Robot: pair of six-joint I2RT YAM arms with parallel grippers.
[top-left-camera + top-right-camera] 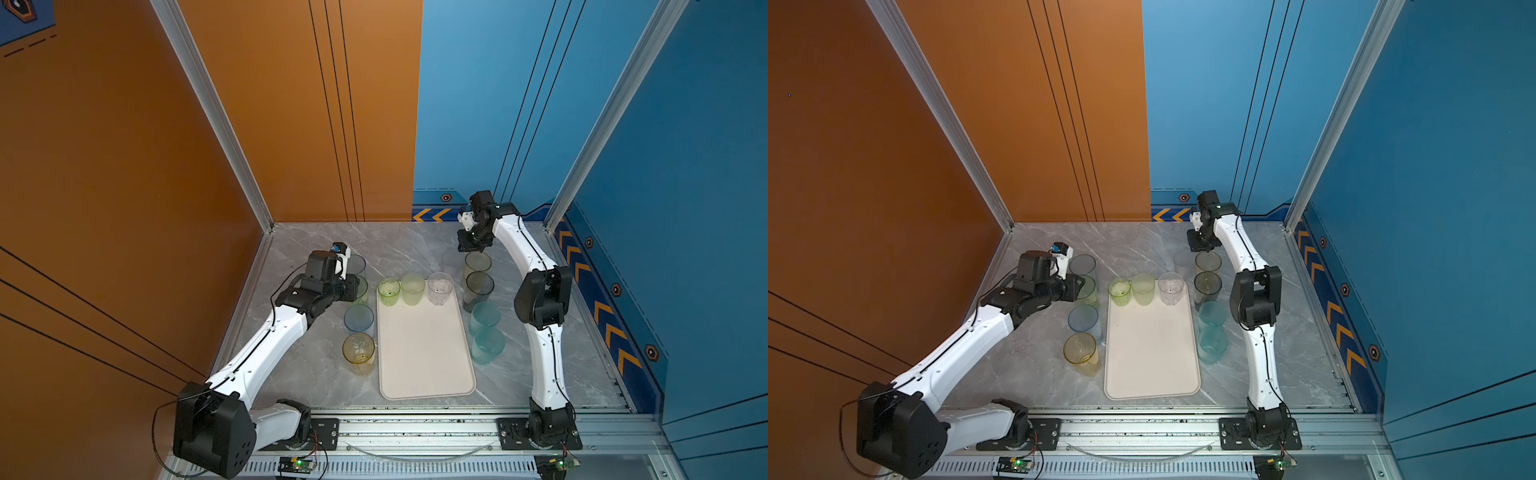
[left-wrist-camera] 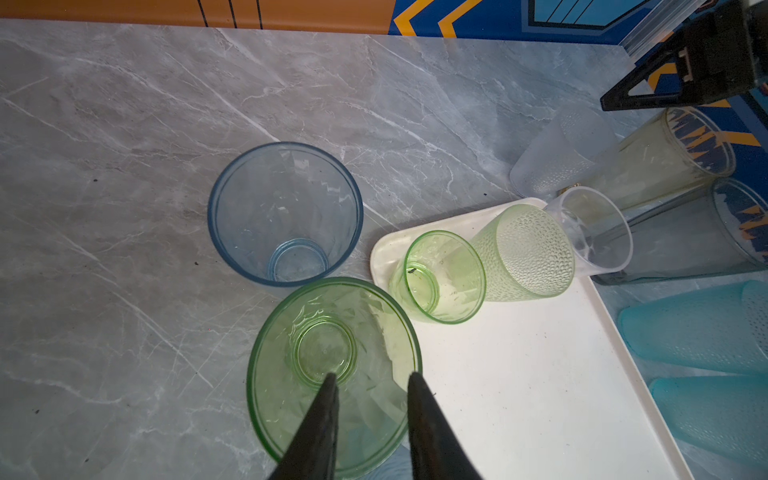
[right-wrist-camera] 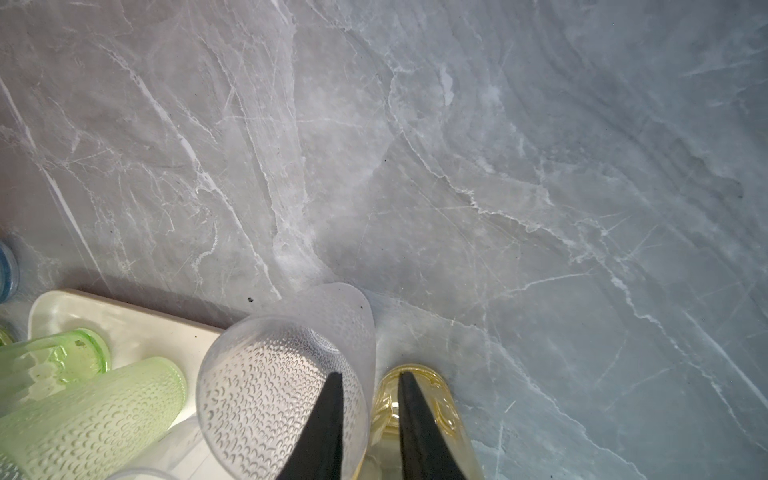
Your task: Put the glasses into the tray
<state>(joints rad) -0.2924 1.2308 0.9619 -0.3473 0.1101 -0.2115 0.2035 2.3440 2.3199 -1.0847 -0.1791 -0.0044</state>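
1. Left wrist view first: your left hand [image 2: 370,375] sits right over the green glass [image 2: 291,386]. Both fingers are still above the glass, the two a little apart with no wall between them.
2. That glass stands upright, mouth up, on the table [image 2: 124,208], just beside the far left corner of the tray [image 2: 519,374].
3. Here is the relation that counts: the tray lies close by on your left hand's right, its long side running far to near.
4. The far end is taken by the small green glass [image 1: 388,291], the dimpled glass [image 1: 412,287] and the clear glass [image 1: 439,286]. The free floor lies toward the robot's base.
5. Your right hand [image 3: 370,374] has its fingers slightly apart, one over the frosted glass [image 3: 266,382] and one over the yellow glass [image 3: 444,407]. I cannot tell whether it grips. Both glasses stand off the tray's far right corner.
6. The right looks nearer to a carry: lift, go left, come back.
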